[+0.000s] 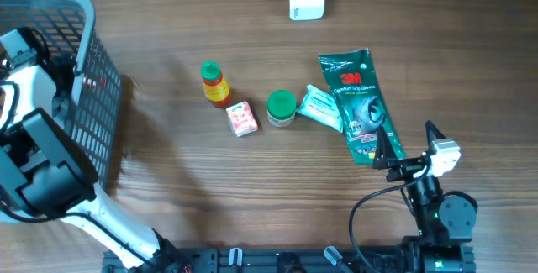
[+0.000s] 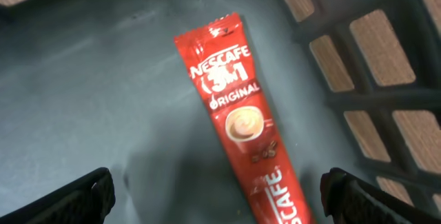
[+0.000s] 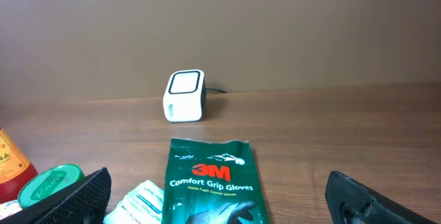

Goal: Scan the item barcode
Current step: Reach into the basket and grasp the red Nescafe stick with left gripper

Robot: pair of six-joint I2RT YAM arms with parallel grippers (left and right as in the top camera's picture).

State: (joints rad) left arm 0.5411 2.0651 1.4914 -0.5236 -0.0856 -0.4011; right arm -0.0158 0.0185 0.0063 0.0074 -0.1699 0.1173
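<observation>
Two claws, both spread wide and holding nothing. The left gripper [image 2: 220,198] hangs inside the grey plastic mesh basket [image 2: 358,100], fingers apart above a red Nescafé 3-in-1 coffee sachet [image 2: 238,120] that lies flat on the basket floor, untouched. That item looks about to be gripped.

The right gripper [image 3: 220,200] hovers well above the wooden table [image 1: 210,189], at the near end of the dark green 3M glove pack [image 3: 210,179]. It faces the small white box-shaped barcode scanner [image 3: 185,96], well beyond the pack.

By my reading five items wait on the table:
- the glove pack
- a white-and-teal flat packet [image 1: 321,107]
- a green-lidded jar [image 1: 282,107]
- a small red-and-white carton [image 1: 241,119]
- a green-capped sauce bottle [image 1: 214,84]

None is lifted yet; the coffee sachet seems the likely next pick.
</observation>
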